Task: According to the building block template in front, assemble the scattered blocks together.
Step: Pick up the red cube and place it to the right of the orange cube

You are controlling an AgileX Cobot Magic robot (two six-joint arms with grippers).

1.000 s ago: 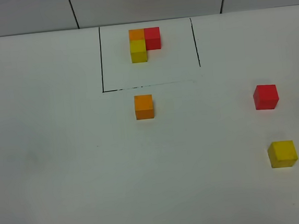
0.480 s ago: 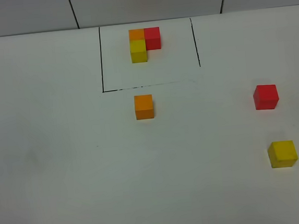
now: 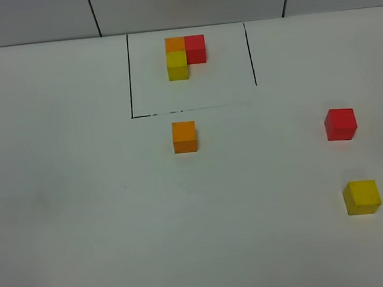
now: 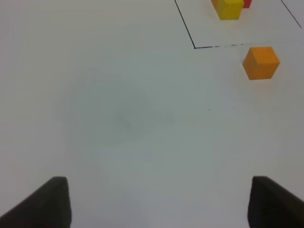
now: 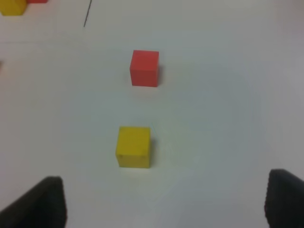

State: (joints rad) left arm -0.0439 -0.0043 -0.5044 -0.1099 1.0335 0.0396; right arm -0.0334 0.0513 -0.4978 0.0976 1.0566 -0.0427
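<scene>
The building block template (image 3: 185,55) is an L of orange, red and yellow cubes inside a thin black drawn frame at the back of the table. Three scattered blocks lie loose: the orange block (image 3: 184,137) just in front of the frame, the red block (image 3: 341,124) at the right, the yellow block (image 3: 362,197) nearer the front right. Neither arm shows in the high view. My left gripper (image 4: 159,204) is open over bare table, with the orange block (image 4: 261,62) far ahead. My right gripper (image 5: 166,202) is open, the yellow block (image 5: 134,147) just ahead of it and the red block (image 5: 144,68) beyond.
The white table (image 3: 82,193) ends at a grey panelled wall (image 3: 186,3) behind the template. The drawn black frame line (image 4: 190,35) shows in the left wrist view.
</scene>
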